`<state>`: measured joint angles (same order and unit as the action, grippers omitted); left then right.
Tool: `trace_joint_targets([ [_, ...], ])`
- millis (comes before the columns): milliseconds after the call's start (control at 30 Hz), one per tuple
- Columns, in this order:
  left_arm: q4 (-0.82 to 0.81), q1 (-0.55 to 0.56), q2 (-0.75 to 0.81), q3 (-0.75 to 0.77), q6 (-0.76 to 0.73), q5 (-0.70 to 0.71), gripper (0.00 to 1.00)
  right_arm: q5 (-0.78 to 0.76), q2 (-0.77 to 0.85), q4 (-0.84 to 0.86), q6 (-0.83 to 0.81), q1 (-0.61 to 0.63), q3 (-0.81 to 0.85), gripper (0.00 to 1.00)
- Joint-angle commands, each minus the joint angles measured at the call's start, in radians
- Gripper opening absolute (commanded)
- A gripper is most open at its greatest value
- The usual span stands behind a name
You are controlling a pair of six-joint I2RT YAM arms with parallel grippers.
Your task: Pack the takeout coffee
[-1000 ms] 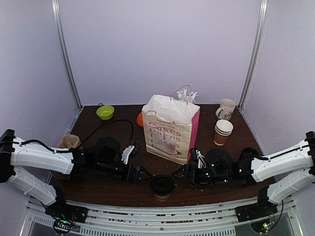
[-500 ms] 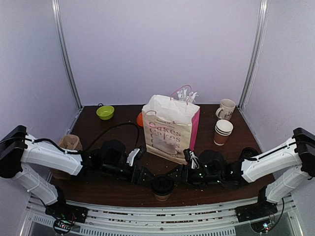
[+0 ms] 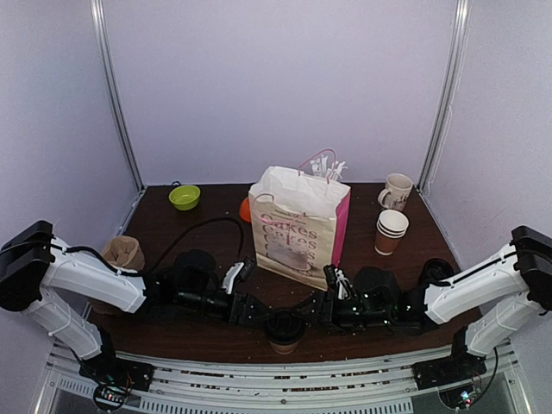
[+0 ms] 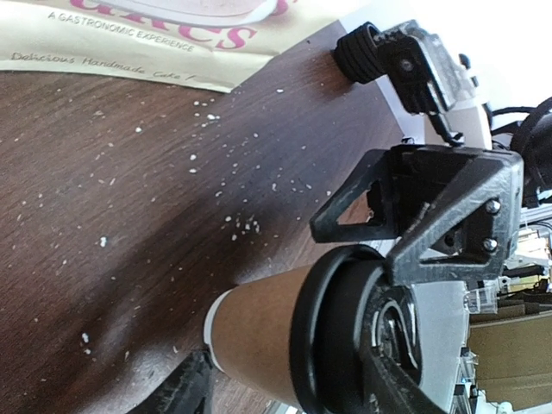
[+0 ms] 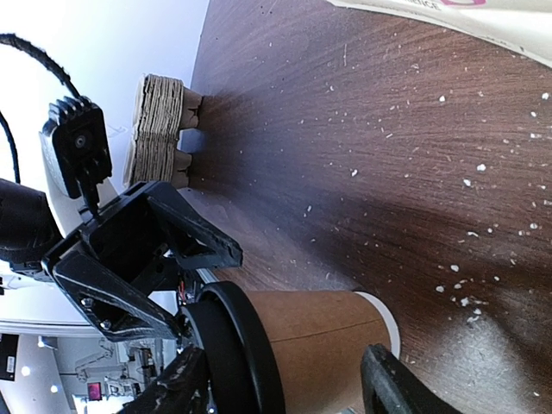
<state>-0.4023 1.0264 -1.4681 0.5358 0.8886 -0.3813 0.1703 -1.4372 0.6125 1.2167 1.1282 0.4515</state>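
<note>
The takeout coffee [image 3: 283, 328], a brown paper cup with a black lid, stands upright near the table's front edge, in the middle. My left gripper [image 3: 256, 309] is just left of it and my right gripper [image 3: 314, 309] just right of it, both low over the table. In the left wrist view the cup [image 4: 259, 332] lies between my open left fingers [image 4: 185, 390], one by its base and one across the lid. In the right wrist view the cup [image 5: 328, 336] sits between my open right fingers [image 5: 388, 384] in the same way.
A cream and pink paper bag [image 3: 297, 226] stands open behind the cup. A stack of paper cups [image 3: 391, 231] and a cream mug [image 3: 397, 191] are at the back right. A green bowl [image 3: 185, 197] is at the back left, cardboard carriers [image 3: 121, 250] at the left.
Both grippers have moved inward along the table, the left one rightward and the right one leftward, and now flank the cup closely. The cup has not moved.
</note>
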Motion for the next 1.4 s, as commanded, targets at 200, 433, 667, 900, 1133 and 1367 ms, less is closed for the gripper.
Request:
trace_joint_targets([
  [200, 0.267, 0.0, 0.082, 0.1, -0.101, 0.066, 0.85, -0.061, 0.154, -0.385, -0.133, 0.006, 0.111, 0.77],
  [433, 0.342, 0.0, 0.191, 0.138, -0.125, 0.118, 0.98, -0.133, 0.186, -0.693, -0.303, 0.053, 0.274, 0.81],
  [667, 0.417, 0.0, 0.369, 0.07, -0.145, 0.336, 0.98, -0.329, 0.026, -1.07, -0.508, 0.174, 0.562, 0.81],
  [900, 0.514, 0.001, 0.537, 0.024, -0.134, 0.507, 0.98, -0.39, -0.163, -1.262, -0.605, 0.229, 0.783, 0.89],
  [1133, 0.537, 0.0, 0.591, -0.01, -0.12, 0.529, 0.98, -0.397, -0.255, -1.328, -0.64, 0.238, 0.877, 0.92],
  [1367, 0.524, 0.0, 0.588, -0.02, -0.124, 0.52, 0.98, -0.361, -0.283, -1.329, -0.653, 0.238, 0.903, 0.92],
])
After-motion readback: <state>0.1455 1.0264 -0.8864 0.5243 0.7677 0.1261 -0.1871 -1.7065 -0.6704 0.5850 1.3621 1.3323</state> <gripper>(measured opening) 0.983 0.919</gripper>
